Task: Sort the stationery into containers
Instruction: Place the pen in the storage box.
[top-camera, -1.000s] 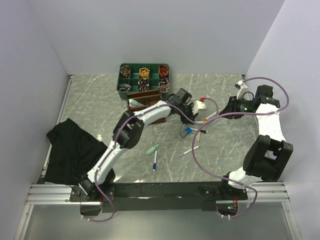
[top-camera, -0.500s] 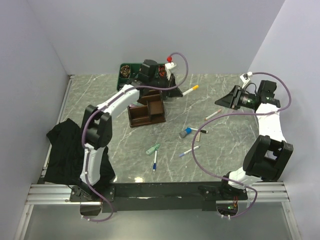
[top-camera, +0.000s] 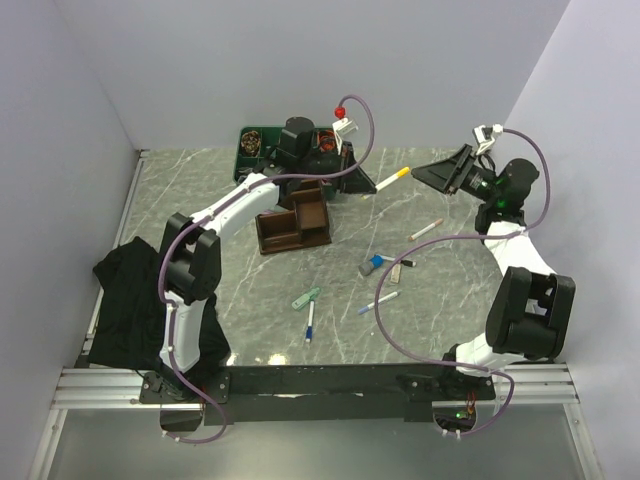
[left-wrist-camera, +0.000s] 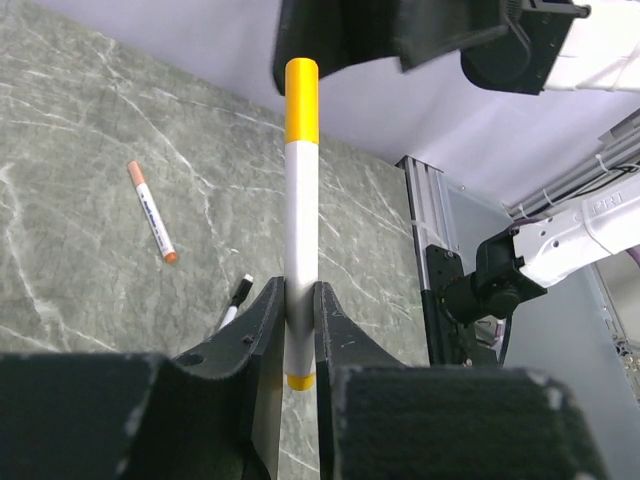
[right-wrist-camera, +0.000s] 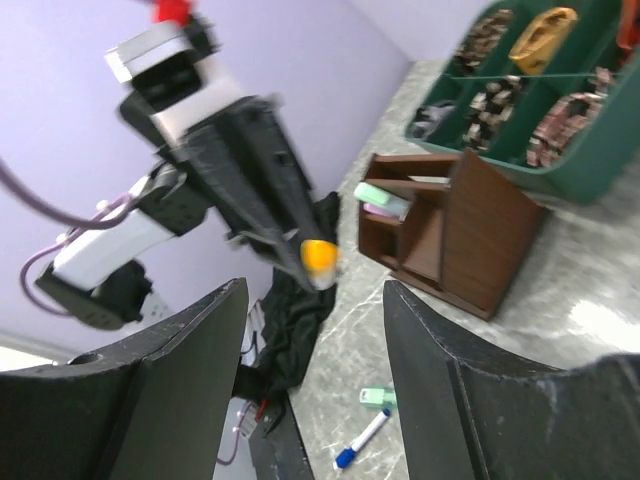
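The left tool (left-wrist-camera: 297, 300) has carried the yellow-capped marker (left-wrist-camera: 301, 190) up off the worktop (top-camera: 190, 200), past the brown organiser (top-camera: 295, 225), and the right tool (top-camera: 420, 170) has spread wide facing it; likely a handover; the left tool is clamped on the marker's barrel in mid-air; the right tool holds nothing, just short of the cap.

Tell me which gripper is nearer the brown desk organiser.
Left. The left gripper, clamping a yellow-capped marker, hangs just beyond and right of the organiser; the right gripper sits farther right.
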